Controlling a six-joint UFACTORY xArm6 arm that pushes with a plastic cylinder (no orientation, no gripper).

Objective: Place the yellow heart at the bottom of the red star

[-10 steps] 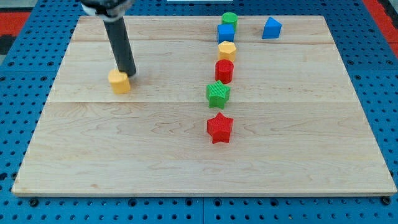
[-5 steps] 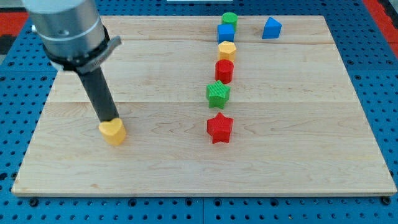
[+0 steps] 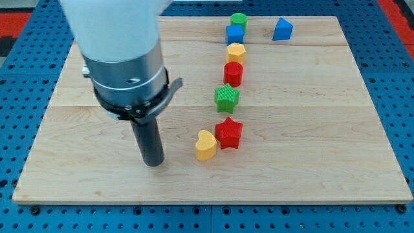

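The yellow heart [image 3: 206, 145] lies on the wooden board, touching the lower left side of the red star [image 3: 228, 133]. My tip [image 3: 154, 162] rests on the board to the left of the heart, a short gap apart from it. The arm's large grey and white body [image 3: 123, 58] rises above the rod and hides part of the board's left half.
A column of blocks runs up from the red star: a green star [image 3: 226, 98], a red cylinder [image 3: 233, 74], a yellow hexagon [image 3: 236, 52], a blue cube [image 3: 235, 33] and a green cylinder [image 3: 239, 20]. A blue block [image 3: 282, 29] sits at the top right.
The yellow heart has slid right and down, from the board's left side to the red star's lower left. My tip moved down and right with it, and now stands apart from it.
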